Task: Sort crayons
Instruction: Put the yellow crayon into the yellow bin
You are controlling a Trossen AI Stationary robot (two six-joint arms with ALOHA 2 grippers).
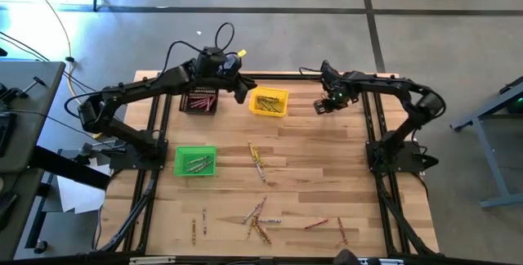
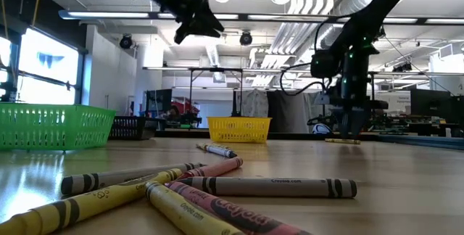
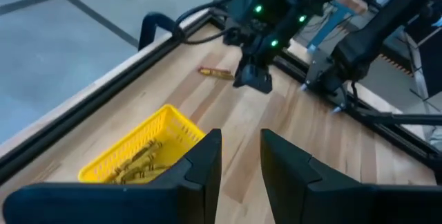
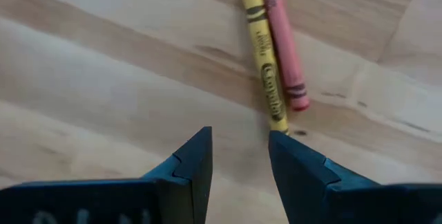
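Note:
My right gripper [image 4: 238, 148] points down, open and with nothing between its fingers, low over the far right of the table [image 1: 327, 106]. Just beyond its fingertips a yellow crayon [image 4: 264, 65] and a red crayon [image 4: 284, 51] lie flat side by side on the wood. My left gripper [image 3: 240, 151] is open and holds nothing, raised high [image 2: 192, 17] between the black bin [image 1: 198, 100] of red crayons and the yellow bin [image 1: 268, 101] of yellow crayons. A green bin [image 1: 195, 161] holds greyish crayons. Loose crayons [image 1: 257, 160] [image 1: 260, 217] lie flat mid-table and near the front.
Dark rails [image 1: 372, 126] run along the table's sides and far edge [image 3: 159, 30]. More loose crayons lie near the front edge [image 1: 327, 226] [image 1: 196, 229]. Bare wood stretches between the bins and the front pile. A grey side table [image 1: 24, 118] stands off the left edge.

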